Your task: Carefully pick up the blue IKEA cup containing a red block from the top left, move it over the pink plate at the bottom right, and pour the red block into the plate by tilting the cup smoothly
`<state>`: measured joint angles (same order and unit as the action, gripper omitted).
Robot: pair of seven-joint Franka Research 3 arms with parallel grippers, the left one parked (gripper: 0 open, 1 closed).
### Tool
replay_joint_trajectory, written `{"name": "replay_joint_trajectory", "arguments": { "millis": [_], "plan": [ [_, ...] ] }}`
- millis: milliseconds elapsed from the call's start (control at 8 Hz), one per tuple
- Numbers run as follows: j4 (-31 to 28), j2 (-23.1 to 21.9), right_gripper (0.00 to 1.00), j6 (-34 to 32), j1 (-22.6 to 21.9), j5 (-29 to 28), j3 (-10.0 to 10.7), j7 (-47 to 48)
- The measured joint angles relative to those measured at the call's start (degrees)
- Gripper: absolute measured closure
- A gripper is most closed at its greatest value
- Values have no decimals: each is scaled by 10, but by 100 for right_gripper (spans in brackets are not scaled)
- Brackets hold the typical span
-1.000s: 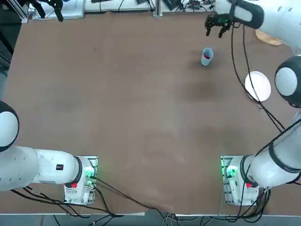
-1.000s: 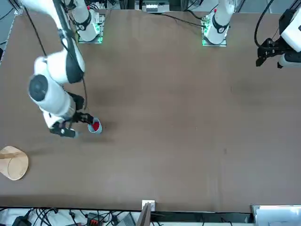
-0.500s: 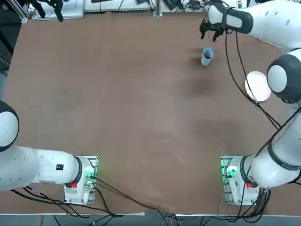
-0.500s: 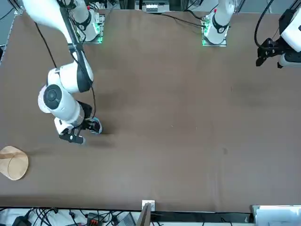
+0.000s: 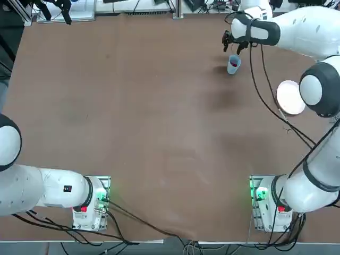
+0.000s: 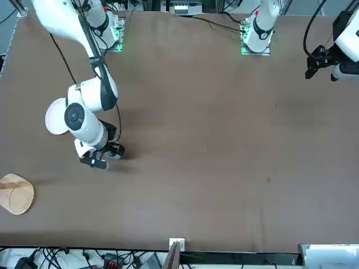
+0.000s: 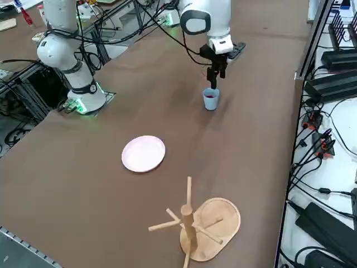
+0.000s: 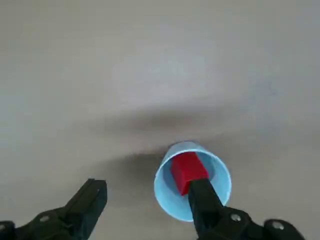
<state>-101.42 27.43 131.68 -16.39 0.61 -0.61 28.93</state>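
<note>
Beneath the open jaws (image 8: 147, 192), off-centre, the blue cup (image 8: 192, 182).

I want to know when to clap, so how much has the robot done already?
Nothing looks finished: the blue cup stands on the table with the red block inside. In hand now: the right gripper is open right by the cup, seemingly lining up, but not gripping it. Left to do: grasp, lift, carry and pour onto the pink plate.
</note>
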Motion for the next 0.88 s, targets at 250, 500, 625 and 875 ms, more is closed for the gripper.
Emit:
{"name": "replay_joint_trajectory", "arguments": {
  "millis": [250,500,625,875],
  "plan": [
    [-28,-4,0,26,-7,0,0,4],
    [-31,-4,0,28,-7,0,1,5],
    [-31,-4,0,29,-7,0,1,5],
    [-35,-3,0,34,-9,0,1,5]
  ]
}}
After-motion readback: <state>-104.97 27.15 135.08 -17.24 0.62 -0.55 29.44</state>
